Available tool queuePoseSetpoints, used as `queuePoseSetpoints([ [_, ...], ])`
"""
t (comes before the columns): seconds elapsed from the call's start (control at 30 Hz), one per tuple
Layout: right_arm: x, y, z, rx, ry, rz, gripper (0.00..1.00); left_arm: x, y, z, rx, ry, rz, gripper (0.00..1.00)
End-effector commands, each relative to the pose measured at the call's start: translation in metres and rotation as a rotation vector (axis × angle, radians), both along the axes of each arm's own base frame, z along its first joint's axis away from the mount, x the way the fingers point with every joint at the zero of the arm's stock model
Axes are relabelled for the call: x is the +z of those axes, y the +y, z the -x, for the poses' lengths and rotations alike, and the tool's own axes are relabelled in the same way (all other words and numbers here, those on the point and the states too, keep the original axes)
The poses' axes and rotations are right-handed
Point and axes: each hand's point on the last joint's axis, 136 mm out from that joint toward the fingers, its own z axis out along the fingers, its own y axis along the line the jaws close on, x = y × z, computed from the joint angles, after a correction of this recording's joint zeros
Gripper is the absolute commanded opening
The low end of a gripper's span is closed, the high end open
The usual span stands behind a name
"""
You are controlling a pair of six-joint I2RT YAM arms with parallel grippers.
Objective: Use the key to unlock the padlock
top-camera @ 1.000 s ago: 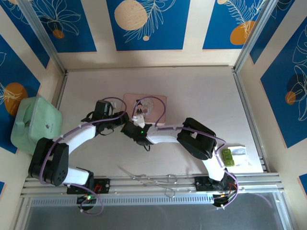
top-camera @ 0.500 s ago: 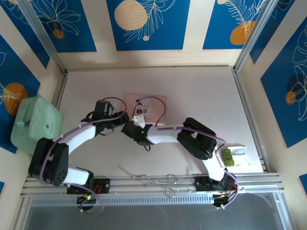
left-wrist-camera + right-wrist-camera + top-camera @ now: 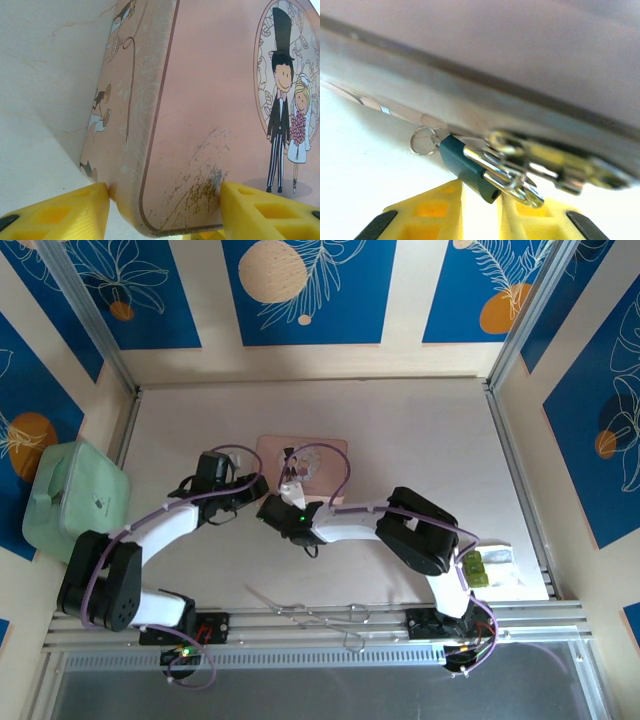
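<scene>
The pink tin [image 3: 210, 90] is showing a cartoon bride and groom on its lid, he in a top hat, she with a bouquet. The left hand [image 3: 165, 194] is clamping the tin's scratched corner. The padlock [image 3: 466, 171] is sitting against the tin's edge, its long axis slanting from a small ring [image 3: 422, 140] down toward the right hand [image 3: 481, 202]. It is lying between that hand's narrowly parted fingers, and I cannot tell whether they are pressing it. Blurred silver pieces [image 3: 560, 172] are crowding beside the padlock. Thin wires [image 3: 310, 615] are lying on the surface [image 3: 430, 440], well apart from the tin.
</scene>
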Motion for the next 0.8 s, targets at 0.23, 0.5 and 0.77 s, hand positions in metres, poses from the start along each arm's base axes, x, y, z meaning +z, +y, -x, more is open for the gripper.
queuePoseSetpoints([
  [0.23, 0.022, 0.008, 0.005, 0.011, 0.005, -0.169, 0.16, -0.014, -0.003, 0.022, 0.000, 0.076, 0.029, 0.58],
  [0.5, 0.019, 0.000, 0.008, -0.004, 0.031, -0.228, 0.16, -0.018, -0.001, 0.027, 0.028, 0.080, 0.056, 0.58],
  [0.77, 0.019, -0.010, 0.009, -0.006, 0.034, -0.274, 0.16, -0.025, -0.003, 0.031, 0.031, 0.090, 0.075, 0.58],
])
